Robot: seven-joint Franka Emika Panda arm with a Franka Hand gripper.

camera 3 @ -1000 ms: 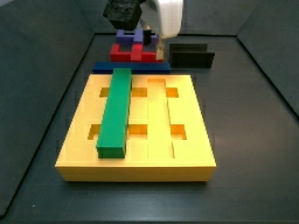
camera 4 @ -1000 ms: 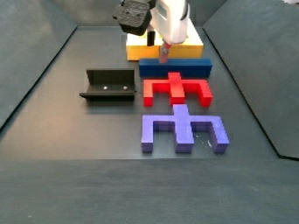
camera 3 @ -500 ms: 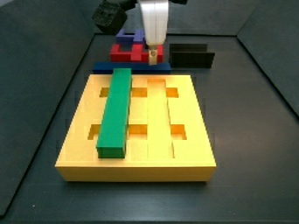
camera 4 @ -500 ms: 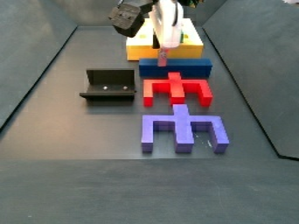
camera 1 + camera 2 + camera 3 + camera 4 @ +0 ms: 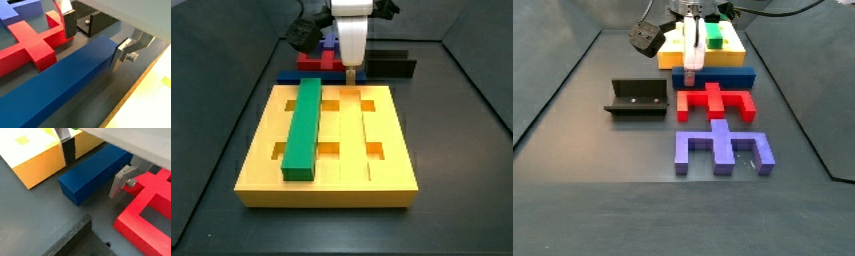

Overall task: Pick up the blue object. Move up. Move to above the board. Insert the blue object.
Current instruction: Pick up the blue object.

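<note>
The blue object [image 5: 727, 80] is a long plain bar lying on the floor between the board [image 5: 735, 50] and a red piece. It also shows in a side view [image 5: 298, 76] behind the board [image 5: 331, 186]. My gripper [image 5: 691, 76] is low over the bar near one end and open. In both wrist views the bar [image 5: 60, 85] [image 5: 93, 170] lies between the fingers. One finger [image 5: 70, 25] [image 5: 68, 150] stands apart from it. The opposite finger [image 5: 125, 47] [image 5: 120, 183] is close beside it. The gripper's midpoint [image 5: 97, 37] [image 5: 93, 167] is over the bar.
A green bar [image 5: 303, 125] lies in the board's left groove. A red piece [image 5: 714, 102] lies right beside the blue bar, and a purple notched block [image 5: 720, 150] lies beyond it. The fixture [image 5: 636, 97] stands on the floor to one side.
The gripper has come down from above and now straddles the blue bar with its fingers low at the bar's sides. The bar has not moved.
</note>
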